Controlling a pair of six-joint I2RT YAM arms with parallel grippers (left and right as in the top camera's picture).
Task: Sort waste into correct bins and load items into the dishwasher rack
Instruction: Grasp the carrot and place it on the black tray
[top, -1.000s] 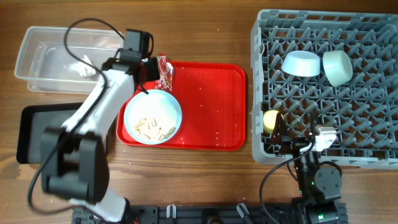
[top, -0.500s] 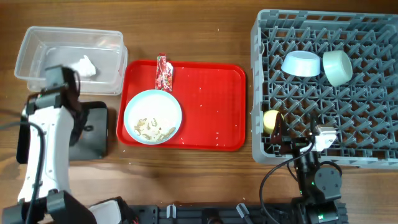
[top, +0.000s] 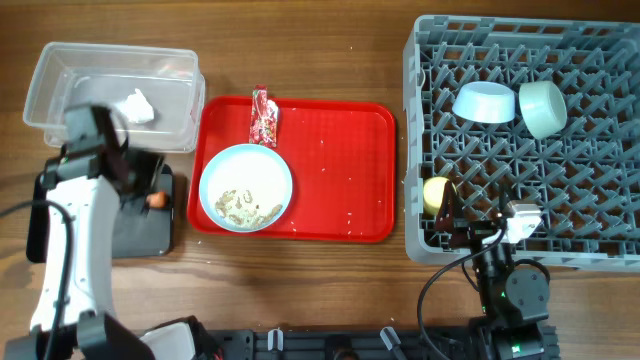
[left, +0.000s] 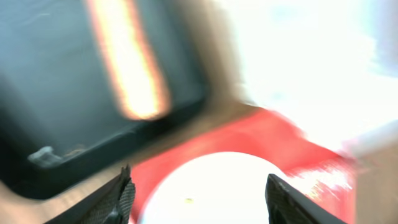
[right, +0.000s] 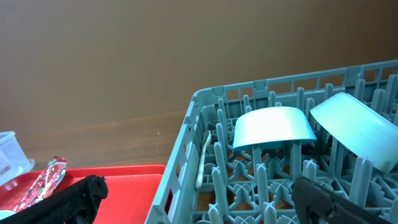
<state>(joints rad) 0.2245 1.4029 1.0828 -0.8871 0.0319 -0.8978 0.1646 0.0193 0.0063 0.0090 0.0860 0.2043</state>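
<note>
My left gripper is open and empty over the black tray. A small orange carrot lies in that tray beside the fingers. In the blurred left wrist view the open jaws hang above the white plate, and the carrot is an orange streak. The plate holds beige scraps on the red tray, next to the wrapper. The tissue lies in the clear tub. The rack holds the blue bowl, green bowl, yellow cup and spoon. My right gripper is open.
The tub and black tray stand close together at the left, with the red tray close to both on their right. The rack's tall wall rises directly in front of my right gripper. Bare wood lies along the front edge between the red tray and the rack.
My left arm swung from the wrapper on the red tray leftwards to the black tray. The carrot now shows in the black tray. The right arm has not moved.
</note>
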